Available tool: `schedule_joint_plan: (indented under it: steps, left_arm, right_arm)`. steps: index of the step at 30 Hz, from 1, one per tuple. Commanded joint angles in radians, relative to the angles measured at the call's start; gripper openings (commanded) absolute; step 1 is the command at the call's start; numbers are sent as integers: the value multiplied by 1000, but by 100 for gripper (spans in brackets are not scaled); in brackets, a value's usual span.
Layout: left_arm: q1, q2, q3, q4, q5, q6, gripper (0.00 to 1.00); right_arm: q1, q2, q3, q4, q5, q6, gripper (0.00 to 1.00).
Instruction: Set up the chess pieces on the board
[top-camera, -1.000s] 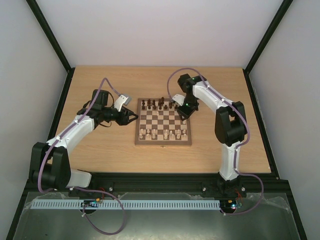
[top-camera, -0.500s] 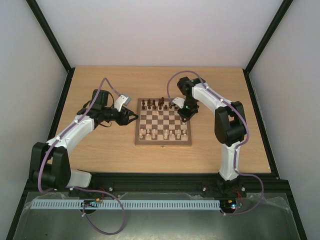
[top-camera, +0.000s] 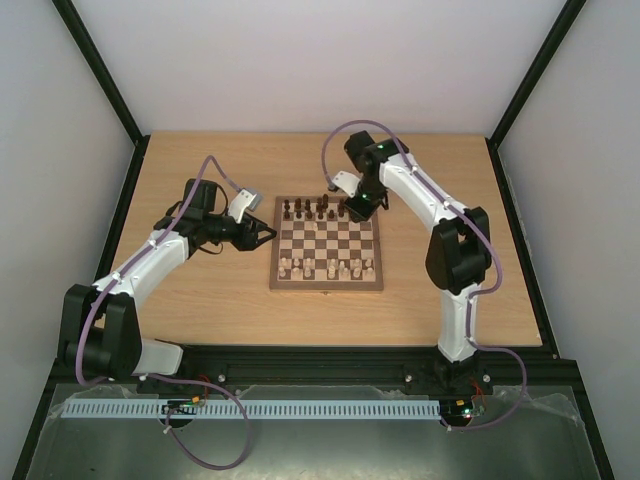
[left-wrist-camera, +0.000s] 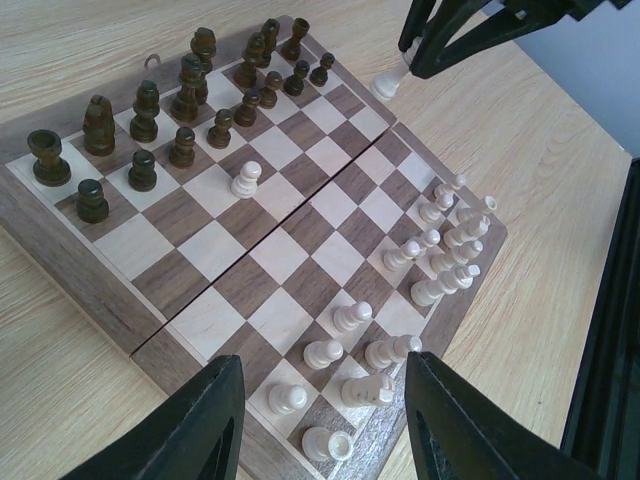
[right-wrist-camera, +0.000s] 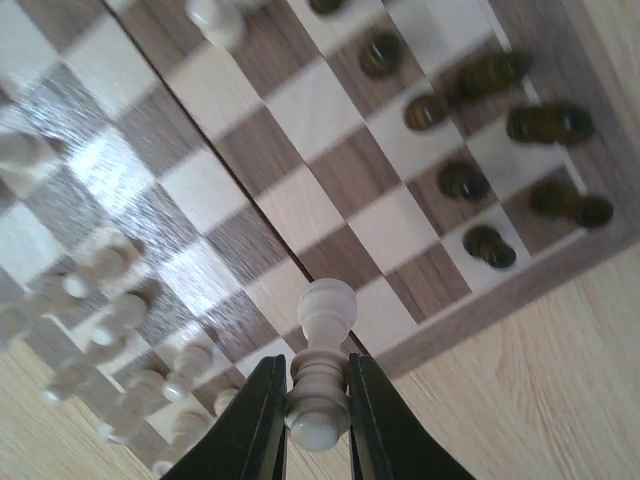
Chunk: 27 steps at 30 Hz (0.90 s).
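"What's the right hand (right-wrist-camera: 318, 402) got?"

"A cream piece (right-wrist-camera: 322, 345), pinched above the board (top-camera: 325, 286) near its far right corner. The left hand (top-camera: 264, 234) gapes wide just off the board's left edge, over the table (top-camera: 200, 300)."

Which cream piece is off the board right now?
The cream piece in the right gripper, held in the air; the rest sit on the board.

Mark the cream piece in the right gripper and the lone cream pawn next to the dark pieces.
held cream piece (right-wrist-camera: 320, 378), right wrist view, on its stem.
lone cream pawn (left-wrist-camera: 245, 182), left wrist view, on its body.
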Motion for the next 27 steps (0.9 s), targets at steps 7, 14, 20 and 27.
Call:
schedule_joint_plan:
  steps: [7,14,20,27]
  left_arm:
    - [54,-26,-42,42,-25,-57,49]
    - [102,-41,-65,72,-52,-121,51]
    - [110,-60,-71,72,-68,-133,52]
    - [123,-76,-80,71,-79,-140,52]
  right_arm:
    - [218,-2,117,-163,-16,-43,11]
    - [348,-4,114,-221,-9,-58,12]
    - [397,9,75,-225,33,-50,12]
    - [399,3,-37,-160,59,-52,12]
